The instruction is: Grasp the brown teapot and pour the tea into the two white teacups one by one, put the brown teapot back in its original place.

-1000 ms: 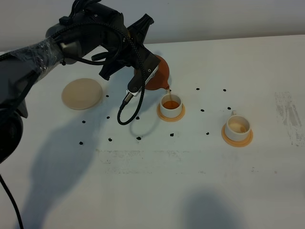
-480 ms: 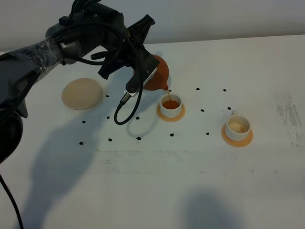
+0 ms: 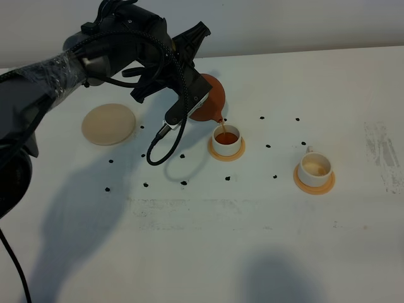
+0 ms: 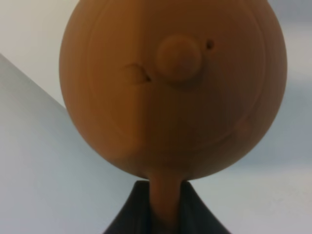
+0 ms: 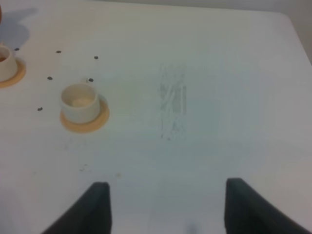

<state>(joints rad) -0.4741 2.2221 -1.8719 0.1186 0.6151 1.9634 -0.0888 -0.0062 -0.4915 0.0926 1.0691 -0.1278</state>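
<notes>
My left gripper [image 3: 197, 96] is shut on the loop handle of the brown teapot [image 3: 209, 101] and holds it tilted above the table. Its spout hangs over the nearer white teacup [image 3: 226, 138], and a thin stream of tea runs into it. That cup holds amber tea. In the left wrist view the teapot [image 4: 170, 87] fills the frame, with my left gripper [image 4: 165, 197] clamped on its handle. The second teacup [image 3: 314, 166] stands further right on its orange coaster and looks empty; it also shows in the right wrist view [image 5: 79, 102]. The cream coaster disc [image 3: 108, 124] lies bare at the left. My right gripper [image 5: 170, 209] is open and empty.
Small black dots [image 3: 183, 182] are scattered over the white table [image 3: 208, 240] around the cups. A scuffed patch [image 3: 382, 151] marks the table's right side. A black cable [image 3: 165, 142] loops down from the left arm near the pouring cup.
The left arm has turned slightly and its cable loop has swung left. The tea has kept running into the nearer cup. The right gripper has not moved.
</notes>
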